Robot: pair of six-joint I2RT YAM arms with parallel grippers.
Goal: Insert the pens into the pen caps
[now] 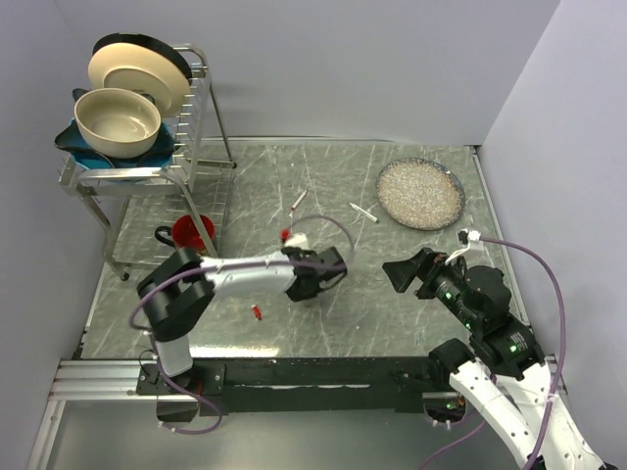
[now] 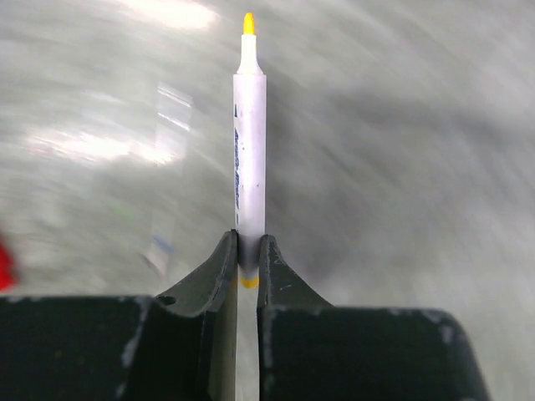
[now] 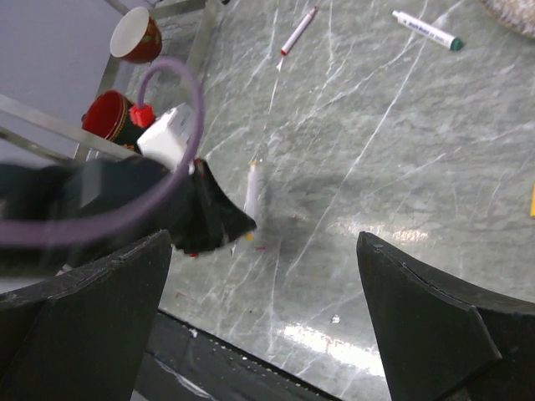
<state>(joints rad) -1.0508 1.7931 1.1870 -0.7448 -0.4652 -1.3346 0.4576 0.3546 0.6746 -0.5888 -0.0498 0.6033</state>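
My left gripper (image 2: 248, 251) is shut on the lower end of a white pen (image 2: 250, 150) with a yellow tip, which stands up from the jaws. From above, this gripper (image 1: 328, 269) hovers over the table's middle. The right wrist view shows the held pen (image 3: 251, 192) too. Two more pens lie farther back: a red-tipped one (image 1: 299, 201) and a green-ended one (image 1: 363, 211). A red pen cap (image 1: 257, 312) lies near the front, left of the left gripper. A yellow-orange sliver, probably a cap (image 3: 532, 200), shows at the right edge. My right gripper (image 1: 411, 274) is open and empty, facing the left one.
A speckled plate (image 1: 420, 193) sits at the back right. At the back left stands a wire dish rack (image 1: 201, 117) with bowls and plates. A red mug (image 1: 191, 232) stands at its foot, close to the left arm.
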